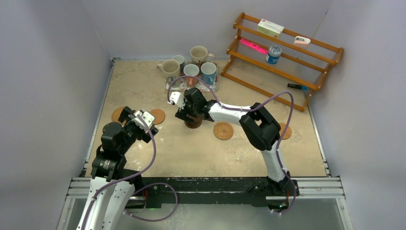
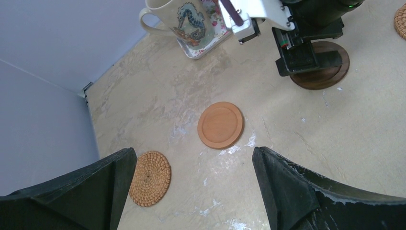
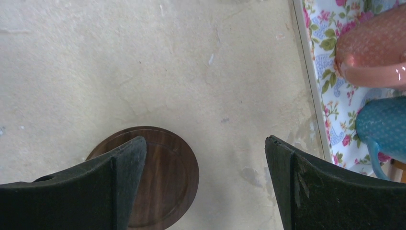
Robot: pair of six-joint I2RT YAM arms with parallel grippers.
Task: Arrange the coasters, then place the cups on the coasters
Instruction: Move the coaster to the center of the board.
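Observation:
Several cups (image 1: 191, 67) stand together on a floral tray (image 1: 213, 87) at the back. A dark brown coaster (image 1: 193, 122) lies under my right gripper (image 1: 184, 113). That gripper (image 3: 205, 141) is open just above the table, with its left finger over the brown coaster (image 3: 165, 177) and nothing between the fingers. My left gripper (image 1: 139, 118) hangs open and empty between a woven coaster (image 2: 150, 178) and a smooth orange coaster (image 2: 220, 124). Another woven coaster (image 1: 223, 130) lies mid-table. One more coaster (image 1: 286, 131) peeks out behind the right arm.
A wooden rack (image 1: 282, 52) leans at the back right, holding a blue-and-white tin (image 1: 273, 53) and small boxes. In the right wrist view a reddish cup (image 3: 371, 52) and a blue cup (image 3: 383, 127) stand on the tray's edge (image 3: 325, 72). Walls close the table's left, back and right.

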